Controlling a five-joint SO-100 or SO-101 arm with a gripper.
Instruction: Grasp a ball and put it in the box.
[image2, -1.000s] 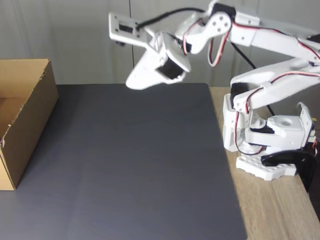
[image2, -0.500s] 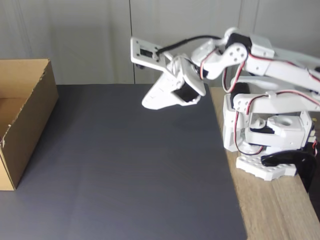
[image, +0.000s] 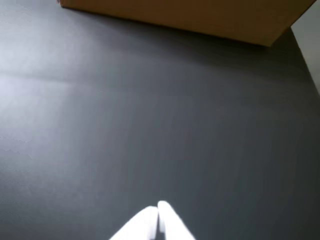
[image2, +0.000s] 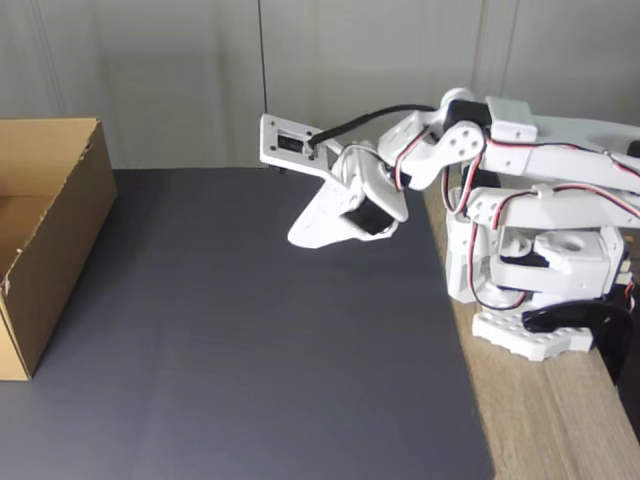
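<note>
The brown cardboard box (image2: 45, 235) stands at the left edge of the dark mat in the fixed view, its top open; in the wrist view its plain side (image: 200, 17) runs along the top. My white gripper (image2: 297, 238) hangs low over the mat's back right part, far from the box, its fingertips pressed together and nothing between them. From the wrist camera the shut gripper (image: 158, 209) pokes in from the bottom edge over bare mat. The ball is out of view.
A dark grey mat (image2: 250, 340) covers most of the table. The arm's white base (image2: 540, 270) stands on the wooden tabletop (image2: 560, 420) at the right. A grey wall runs behind.
The arm has folded back toward its base and the gripper has come down and to the right, from above the mat's back edge to low over the mat.
</note>
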